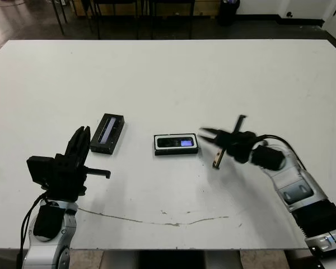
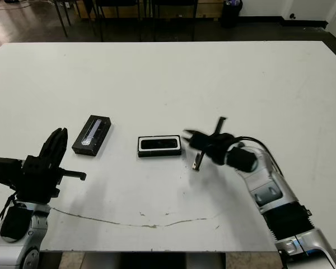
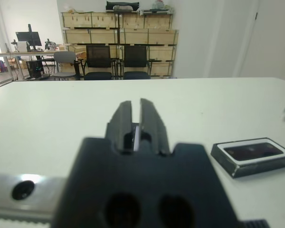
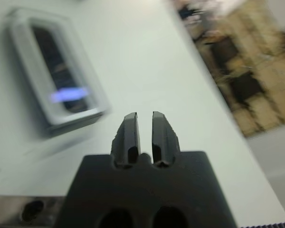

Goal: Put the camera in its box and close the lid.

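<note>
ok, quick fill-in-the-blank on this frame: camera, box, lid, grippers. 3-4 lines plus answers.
1. The camera lies inside the ____.
2. The lid lies flat on the table, on the box's ____ side.
3. Neither the left gripper nor the right gripper holds ____.
4. The gripper nearer the box is the ____ one.

Answers: box; left; anything; right

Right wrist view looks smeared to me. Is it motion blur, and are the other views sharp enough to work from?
Right wrist view: box and background streaked, apparently motion blur. Head views: table sharp, right gripper smeared, lid and box crisp, a bluish glint on the camera. Left wrist view: left gripper soft up close, box fairly clear.
</note>
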